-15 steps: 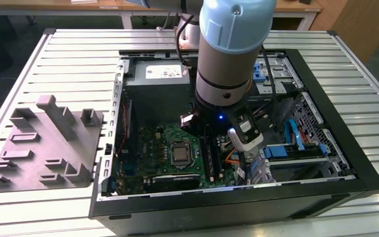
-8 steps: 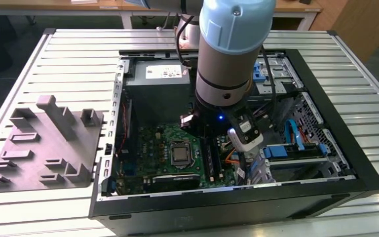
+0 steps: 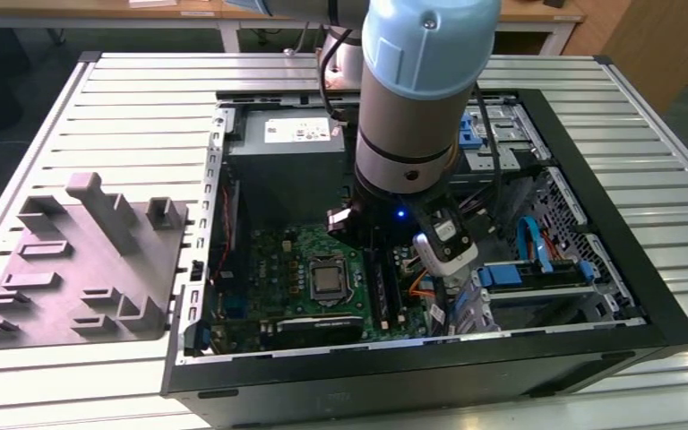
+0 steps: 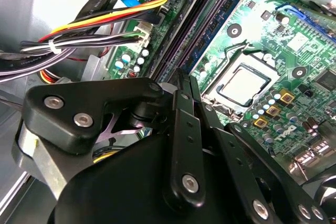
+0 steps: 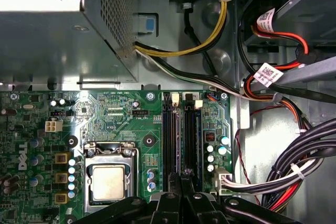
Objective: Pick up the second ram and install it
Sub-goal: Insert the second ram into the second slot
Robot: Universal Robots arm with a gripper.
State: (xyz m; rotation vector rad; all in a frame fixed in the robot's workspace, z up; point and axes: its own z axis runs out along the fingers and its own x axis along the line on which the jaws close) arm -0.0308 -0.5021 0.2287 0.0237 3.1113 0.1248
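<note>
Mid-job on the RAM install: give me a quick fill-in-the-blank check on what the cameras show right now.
1. In the first wrist view the gripper hovers over the black memory ___.
2. The grey moulded fixture sits at the exterior view's ___ of the computer case.
3. The cable looping beside the power supply is ___.
Missing words: slots; left; yellow.

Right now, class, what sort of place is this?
Probably a robotics lab or assembly workshop: an open computer case sits on a slatted metal table, a grey moulded fixture lies beside it, and a robot arm reaches inside.
</note>
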